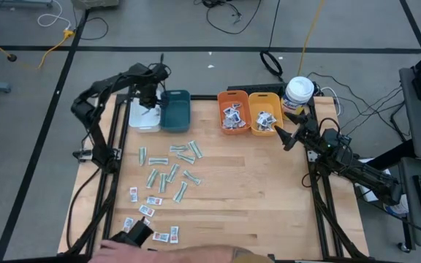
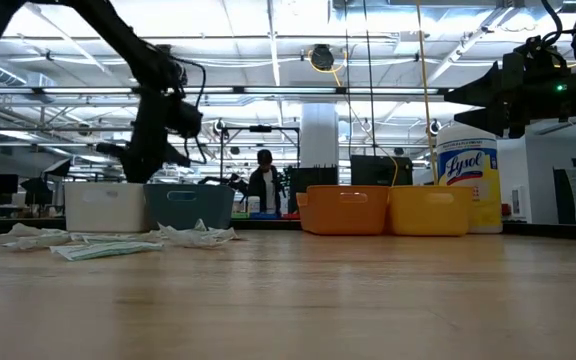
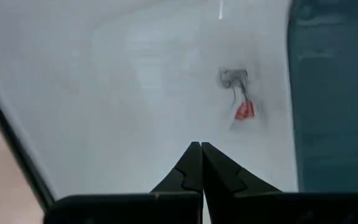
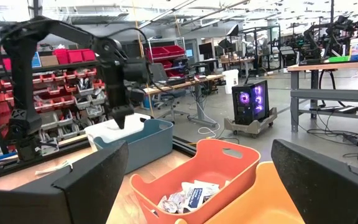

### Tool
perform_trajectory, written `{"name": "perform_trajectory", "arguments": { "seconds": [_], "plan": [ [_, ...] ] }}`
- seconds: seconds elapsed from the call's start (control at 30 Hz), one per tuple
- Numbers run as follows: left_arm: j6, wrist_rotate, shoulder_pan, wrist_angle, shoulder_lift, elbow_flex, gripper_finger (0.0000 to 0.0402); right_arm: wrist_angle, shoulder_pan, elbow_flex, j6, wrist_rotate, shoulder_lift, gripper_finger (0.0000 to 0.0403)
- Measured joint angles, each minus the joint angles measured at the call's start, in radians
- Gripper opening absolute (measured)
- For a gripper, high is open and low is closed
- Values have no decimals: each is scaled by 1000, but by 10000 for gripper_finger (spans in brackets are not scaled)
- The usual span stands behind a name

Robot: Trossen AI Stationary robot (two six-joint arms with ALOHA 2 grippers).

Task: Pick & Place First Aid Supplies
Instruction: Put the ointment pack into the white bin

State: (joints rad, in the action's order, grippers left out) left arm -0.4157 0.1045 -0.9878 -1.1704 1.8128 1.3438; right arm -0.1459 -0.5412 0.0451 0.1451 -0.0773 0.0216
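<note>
Left end effector (image 3: 201, 163) closed, right (image 4: 197, 180) agape.

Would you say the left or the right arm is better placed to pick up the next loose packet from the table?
Left, probably: the left gripper, fingers shut, hovers over the white bin, nearer the loose packets; the right gripper sits open beside the orange bins.

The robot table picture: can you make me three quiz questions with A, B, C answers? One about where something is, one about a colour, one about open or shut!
1. Where is the left tool?
A. over the white bin
B. over the orange bin
C. on the floor

2. What colour is the bin beside the white one?
A. pink
B. teal
C. black

3. How is the right tool?
A. shut on a packet
B. not in view
C. open

Answers: 1 A, the left wrist view looks straight into the white bin. 2 B, the high view shows it teal. 3 C, its fingers stand wide apart.
</note>
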Motion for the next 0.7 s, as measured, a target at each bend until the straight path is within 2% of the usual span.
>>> {"name": "perform_trajectory", "arguments": {
  "seconds": [0.17, 0.3, 0.4, 0.7],
  "plan": [
    [12, -6, -1, 6, 36, 0, 2, 0, 0, 0, 0, 0, 0, 392],
    [-4, -17, -3, 15, 34, 0, 28, 0, 0, 0, 0, 0, 0, 392],
    [9, -52, -13, 16, 34, 0, 74, 0, 0, 0, 0, 0, 0, 392],
    [21, -72, -26, 12, 34, 0, 250, 0, 0, 0, 0, 0, 0, 392]
  ]
}}
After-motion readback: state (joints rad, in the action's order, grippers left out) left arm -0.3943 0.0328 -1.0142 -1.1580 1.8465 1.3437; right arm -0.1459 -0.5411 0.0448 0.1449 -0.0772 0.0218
